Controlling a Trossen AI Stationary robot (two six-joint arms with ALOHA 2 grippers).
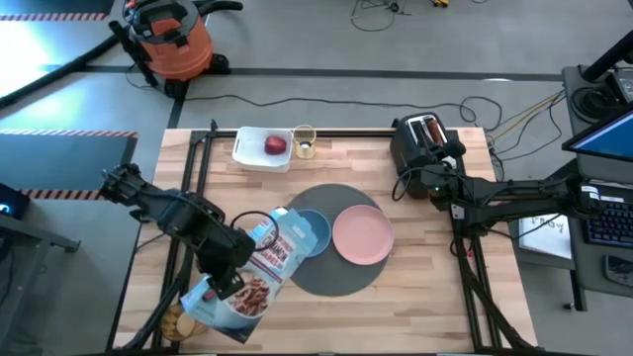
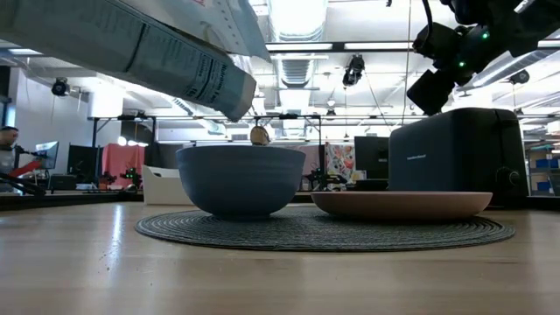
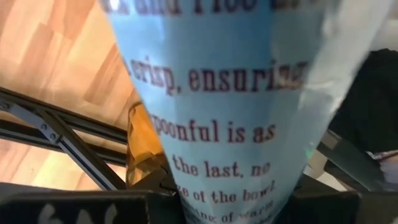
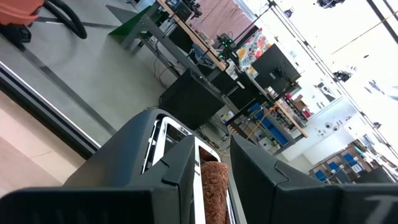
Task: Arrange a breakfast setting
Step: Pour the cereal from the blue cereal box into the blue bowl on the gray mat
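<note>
We have the left end effector (image 1: 229,280) clamped on a cereal bag (image 1: 259,269), tilted so its mouth reaches ahead over the blue bowl (image 1: 309,233) on the grey mat (image 1: 334,279) — we should tip slowly and keep the mouth inside the rim. The pink plate (image 1: 362,235) sits just beyond the bowl. The right end effector (image 1: 427,182) hangs over the toaster (image 1: 423,139), the toast (image 4: 212,194) in the slot.

Bright ceiling lights glare overhead; the cereal bag (image 3: 224,112) looms blurred close-up.
</note>
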